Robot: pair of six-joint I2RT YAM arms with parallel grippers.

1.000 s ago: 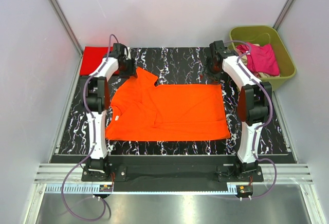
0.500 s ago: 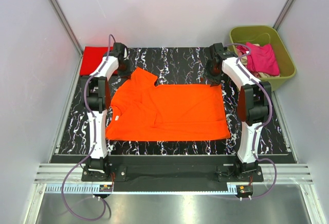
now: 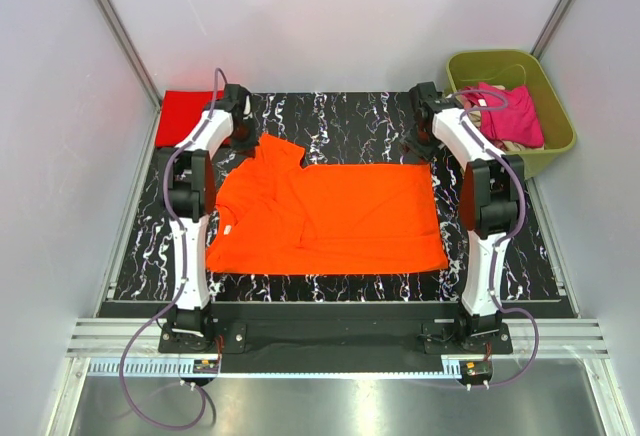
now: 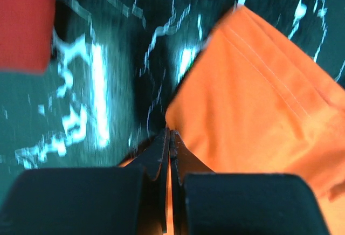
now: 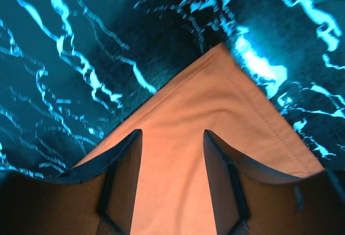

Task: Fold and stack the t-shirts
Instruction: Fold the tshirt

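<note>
Orange t-shirt [image 3: 330, 218] lay spread flat across the middle of the black marbled desk [image 3: 340, 116], as the top view showed, with a red cloth [image 3: 185, 116] at the far left corner and a green bin [image 3: 555, 146] of pink clothing [image 3: 510, 114] at the far right. Only the wrist views showed the fingers up close. The left end effector [image 4: 170, 143] had its fingers pressed together at the sleeve's corner; whether they pinched cloth could not be told. The right end effector [image 5: 172, 138] stood spread apart over the shirt's far right corner, holding nothing. Plain white walls enclosed the desk.
</note>
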